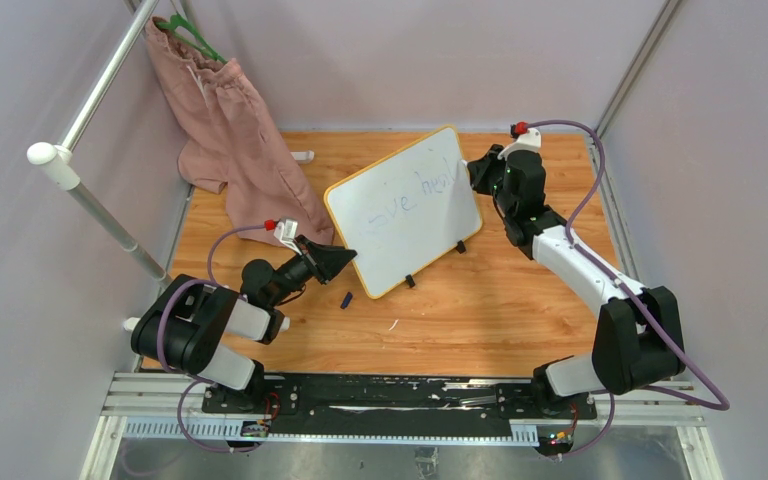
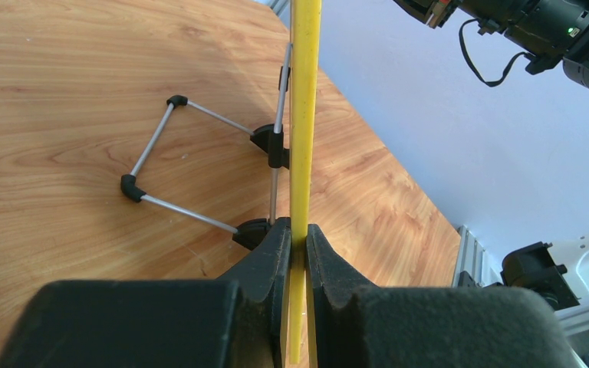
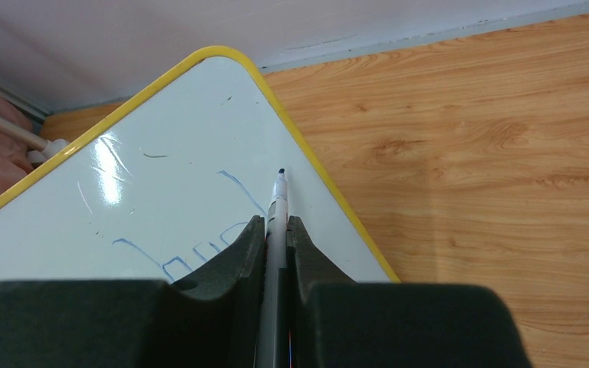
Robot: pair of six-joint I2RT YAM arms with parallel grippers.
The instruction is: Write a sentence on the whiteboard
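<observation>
The whiteboard (image 1: 405, 210), white with a yellow frame, stands tilted on its wire stand in the middle of the table. Faint blue writing (image 1: 410, 200) crosses it. My left gripper (image 1: 345, 257) is shut on the board's left edge; the left wrist view shows the yellow frame (image 2: 304, 138) edge-on between the jaws (image 2: 299, 245). My right gripper (image 1: 472, 170) is at the board's right edge, shut on a marker (image 3: 278, 211). The marker's dark tip rests on or just above the white surface (image 3: 161, 192) beside blue strokes (image 3: 199, 253).
A pink cloth (image 1: 230, 130) hangs from a rail at the back left. A small dark cap (image 1: 346, 299) lies on the wood in front of the board. The board's wire stand (image 2: 192, 165) spreads behind it. Walls enclose the table.
</observation>
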